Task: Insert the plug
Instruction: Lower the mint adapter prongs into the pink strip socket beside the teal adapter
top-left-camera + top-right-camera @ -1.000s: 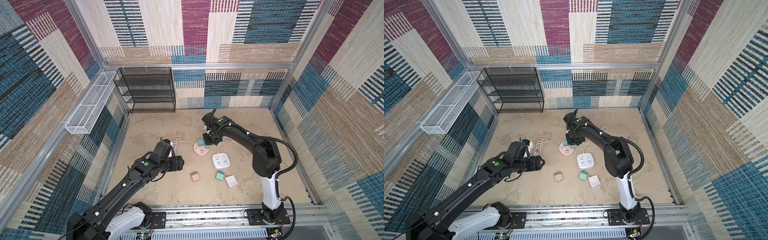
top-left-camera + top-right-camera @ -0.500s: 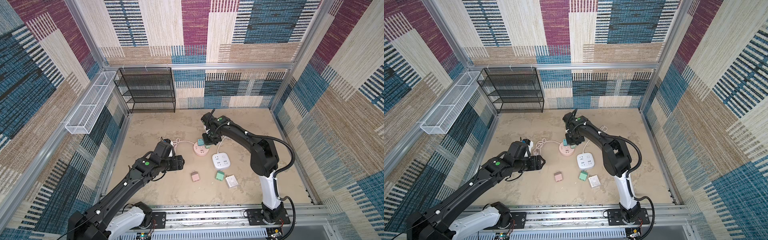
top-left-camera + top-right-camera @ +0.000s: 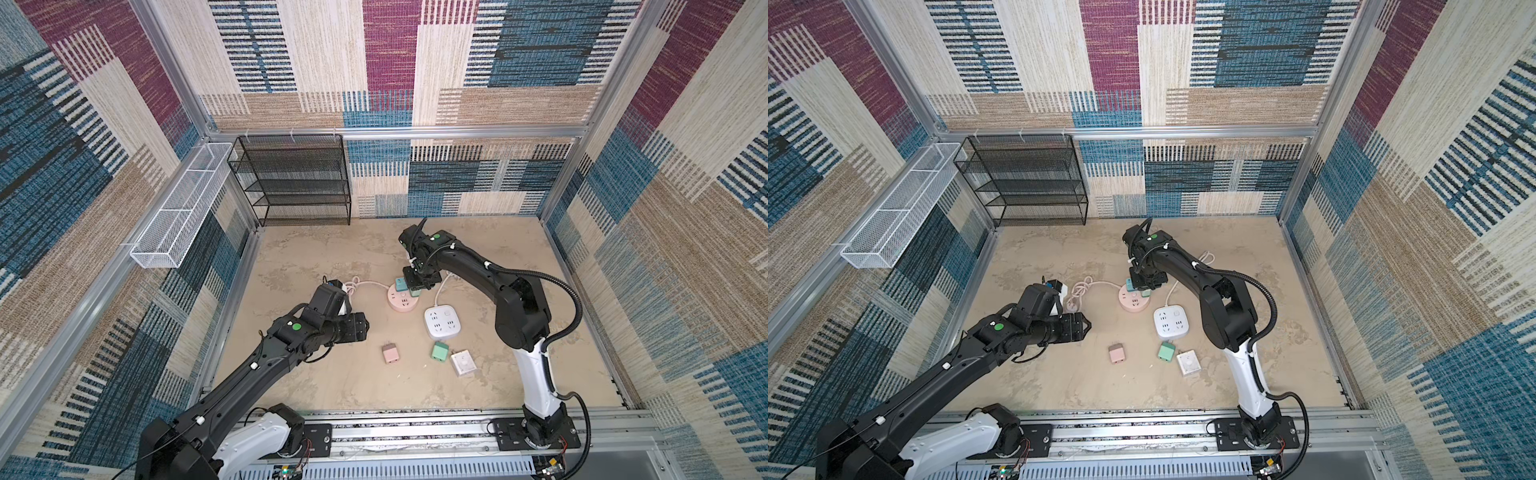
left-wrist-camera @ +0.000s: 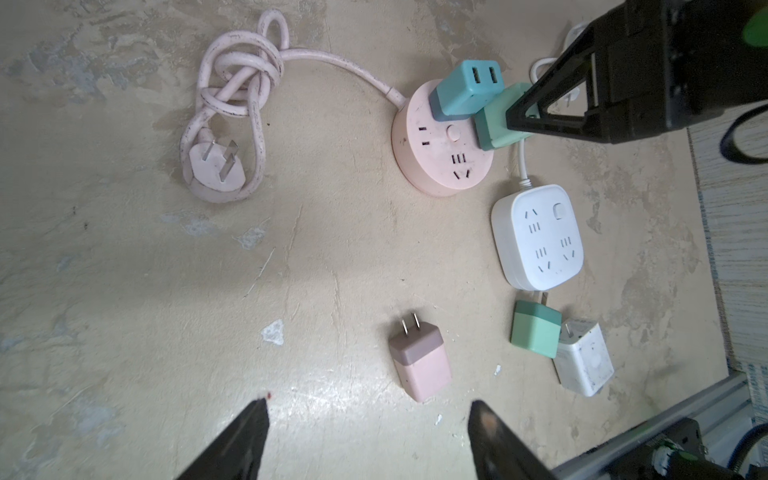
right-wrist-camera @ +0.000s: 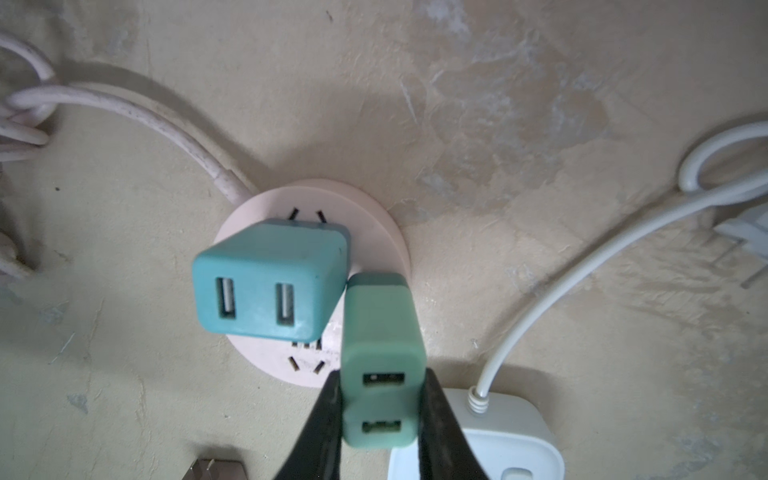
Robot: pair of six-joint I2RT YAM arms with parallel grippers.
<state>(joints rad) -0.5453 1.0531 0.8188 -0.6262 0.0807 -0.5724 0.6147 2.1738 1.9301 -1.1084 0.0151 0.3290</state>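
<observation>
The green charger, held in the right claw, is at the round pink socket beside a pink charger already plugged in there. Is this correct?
Not quite. On the round pink socket stands a blue charger, not a pink one; the right wrist view shows it. The rest holds: the right claw grips the green charger beside it.

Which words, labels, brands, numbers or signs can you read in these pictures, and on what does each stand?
None can be read.
Pink round power strip, white square power strip, blue USB charger and green USB charger show only slots, ports and blank buttons; no print is visible.
</observation>
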